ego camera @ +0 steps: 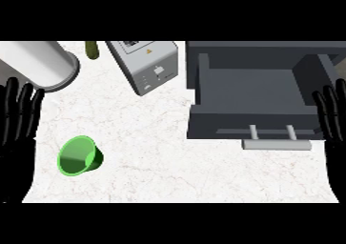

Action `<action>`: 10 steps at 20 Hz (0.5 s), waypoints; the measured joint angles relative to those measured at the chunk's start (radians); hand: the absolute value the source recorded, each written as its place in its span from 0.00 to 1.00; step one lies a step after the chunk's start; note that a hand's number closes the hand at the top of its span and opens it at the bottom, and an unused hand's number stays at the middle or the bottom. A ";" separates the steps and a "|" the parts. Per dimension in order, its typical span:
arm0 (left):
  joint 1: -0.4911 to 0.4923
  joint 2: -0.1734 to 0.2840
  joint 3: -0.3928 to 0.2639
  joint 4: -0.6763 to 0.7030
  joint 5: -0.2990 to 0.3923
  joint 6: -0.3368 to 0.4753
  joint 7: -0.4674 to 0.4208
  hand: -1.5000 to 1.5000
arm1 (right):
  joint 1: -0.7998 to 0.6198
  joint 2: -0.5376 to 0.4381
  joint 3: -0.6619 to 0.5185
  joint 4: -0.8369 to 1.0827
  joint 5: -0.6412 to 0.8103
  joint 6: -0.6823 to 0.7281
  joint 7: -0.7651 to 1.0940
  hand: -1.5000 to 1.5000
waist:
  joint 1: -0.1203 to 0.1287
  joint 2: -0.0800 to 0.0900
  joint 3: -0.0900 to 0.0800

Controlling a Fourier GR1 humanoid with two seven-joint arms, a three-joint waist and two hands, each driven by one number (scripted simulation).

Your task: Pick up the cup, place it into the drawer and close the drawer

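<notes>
1. The green cup (80, 156) stands upright near the counter's (168, 167) left edge, toward the front-left corner, its mouth facing up; nothing touches it.
2. The left hand (14, 119) stands at the left edge with fingers straight and spread, holding nothing; the right hand (336, 114) stands likewise at the right edge, beside the drawer, also empty; the pick-up has not begun.
3. The drawer (253, 102) is pulled open toward the right-rear of the counter, its tray bare and its handle (275, 138) facing the front edge.
4. The left hand looks the natural one for the grasp, being nearest; I would bring it down over the cup's wall and close fingers and thumb across the body, not the rim.
5. The carry then runs rightward across the counter; keep forward of the white appliance (148, 64) and the white cylinder (42, 64) at the rear edge, and lift over the drawer's front wall.
</notes>
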 measured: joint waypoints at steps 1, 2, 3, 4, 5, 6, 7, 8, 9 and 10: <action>-0.009 0.004 0.009 0.008 0.007 -0.004 0.003 0.00 | 0.007 -0.001 -0.002 -0.003 -0.007 0.010 -0.002 0.00 | -0.003 -0.005 0.000; -0.007 0.016 0.022 0.013 0.023 -0.022 -0.008 0.00 | -0.004 0.003 0.002 -0.002 -0.002 0.005 0.006 0.00 | -0.004 -0.010 -0.001; -0.006 0.030 0.035 0.005 0.042 -0.039 -0.001 0.00 | -0.006 0.010 0.013 0.008 0.006 0.007 -0.005 0.00 | -0.005 -0.013 -0.001; -0.003 0.042 0.042 -0.007 0.061 -0.058 0.005 0.00 | 0.002 0.012 0.023 0.004 0.007 0.013 -0.003 0.00 | -0.006 -0.016 -0.001; 0.030 0.045 0.036 -0.024 0.070 -0.082 -0.015 0.00 | -0.003 0.009 0.022 -0.002 0.003 0.018 0.006 0.00 | -0.005 -0.019 -0.001; 0.051 0.058 0.049 -0.025 0.096 -0.114 -0.037 0.00 | -0.009 0.004 0.017 0.003 -0.006 0.029 -0.001 0.00 | -0.005 -0.020 -0.002; 0.077 0.049 0.044 -0.022 0.132 -0.132 -0.036 0.00 | -0.009 0.010 0.028 0.006 -0.019 0.036 0.009 0.00 | -0.002 -0.022 -0.002; 0.094 0.043 0.043 -0.018 0.170 -0.147 -0.030 0.00 | -0.013 0.012 0.035 0.006 -0.035 0.043 0.025 0.00 | -0.002 -0.023 -0.002; 0.109 0.036 0.037 -0.017 0.196 -0.159 -0.020 0.00 | -0.019 0.014 0.039 0.013 -0.048 0.051 0.033 0.00 | -0.002 -0.023 -0.002; 0.104 0.041 0.051 -0.009 0.229 -0.168 -0.007 0.00 | -0.028 0.012 0.040 0.012 -0.059 0.058 0.047 0.00 | -0.003 -0.024 -0.002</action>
